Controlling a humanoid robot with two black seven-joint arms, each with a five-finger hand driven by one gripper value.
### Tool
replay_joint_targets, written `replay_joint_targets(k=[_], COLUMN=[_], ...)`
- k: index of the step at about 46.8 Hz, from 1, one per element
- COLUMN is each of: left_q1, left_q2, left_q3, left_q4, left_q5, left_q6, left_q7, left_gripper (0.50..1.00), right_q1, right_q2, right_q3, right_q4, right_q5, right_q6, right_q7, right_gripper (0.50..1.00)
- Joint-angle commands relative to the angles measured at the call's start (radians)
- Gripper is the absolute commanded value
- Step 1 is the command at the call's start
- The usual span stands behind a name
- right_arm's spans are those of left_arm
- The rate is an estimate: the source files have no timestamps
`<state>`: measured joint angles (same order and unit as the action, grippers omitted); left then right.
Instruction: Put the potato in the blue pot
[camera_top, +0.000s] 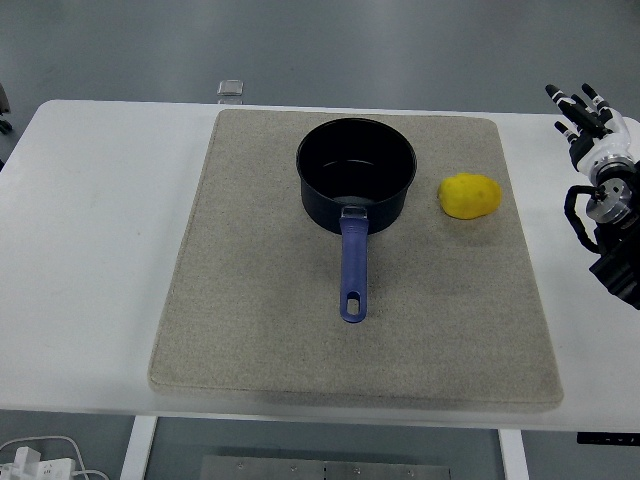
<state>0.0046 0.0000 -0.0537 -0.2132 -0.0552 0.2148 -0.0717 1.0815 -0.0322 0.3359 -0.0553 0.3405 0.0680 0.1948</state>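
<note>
One potato (470, 195) lies on the mat beside the pot, left of the open, empty right hand (590, 125).

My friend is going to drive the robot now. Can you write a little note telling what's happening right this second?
Right hand: raised at the table's right edge, fingers spread, holding nothing.
Left hand: not in view.
Potato: lying on the beige mat, just right of the blue pot, not touching it.
Pot: upright, empty, handle pointing toward the near edge.
Done: nothing yet.
Left: grasp the potato and put it in the pot.
</note>
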Motion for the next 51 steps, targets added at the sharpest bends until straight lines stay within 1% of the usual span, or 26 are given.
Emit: replay_joint_targets(k=[1,15,18,21,28,34,38,45,46,51], left_q1=[0.0,0.0,0.0,0.0,-0.002,-0.002,-0.002,-0.002,-0.002,-0.002], left_q2=[0.0,0.0,0.0,0.0,0.0,0.0,0.0,0.0,0.0,0.0], left_q3=[0.0,0.0,0.0,0.0,0.0,0.0,0.001,0.0,0.0,0.0], left_q4=[0.0,0.0,-0.002,-0.002,-0.002,-0.003,-0.003,-0.003,-0.003,-0.003], left_q5=[0.0,-0.002,-0.002,-0.002,0.0,0.001,0.001,0.0,0.001,0.001], left_q6=[0.0,0.0,0.0,-0.002,-0.002,-0.002,-0.002,-0.002,-0.002,-0.002], left_q7=[0.001,0.0,0.0,0.0,0.0,0.0,0.0,0.0,0.001,0.0], left_gripper=[0.994,0.994,0.992,0.992,0.992,0.994,0.994,0.994,0.994,0.992], right_q1=[0.0,-0.002,-0.003,-0.003,-0.025,-0.032,-0.043,-0.054,-0.057,-0.06], right_q2=[0.0,0.006,0.012,0.009,-0.017,-0.057,-0.08,-0.12,-0.126,-0.149], right_q3=[0.0,-0.003,-0.006,-0.006,-0.003,-0.005,-0.012,-0.026,-0.031,-0.072], right_q4=[0.0,0.002,0.002,0.002,0.0,0.0,0.0,0.0,0.0,0.0], right_q5=[0.0,-0.002,-0.006,-0.021,-0.032,-0.043,-0.084,-0.121,-0.121,-0.121], right_q6=[-0.001,0.009,0.029,0.082,0.235,0.337,0.398,0.53,0.543,0.543], right_q7=[0.0,0.0,0.002,0.003,0.005,0.003,0.005,0.031,0.032,0.037], right_gripper=[0.93,0.932,0.932,0.932,0.932,0.932,0.932,0.932,0.932,0.93])
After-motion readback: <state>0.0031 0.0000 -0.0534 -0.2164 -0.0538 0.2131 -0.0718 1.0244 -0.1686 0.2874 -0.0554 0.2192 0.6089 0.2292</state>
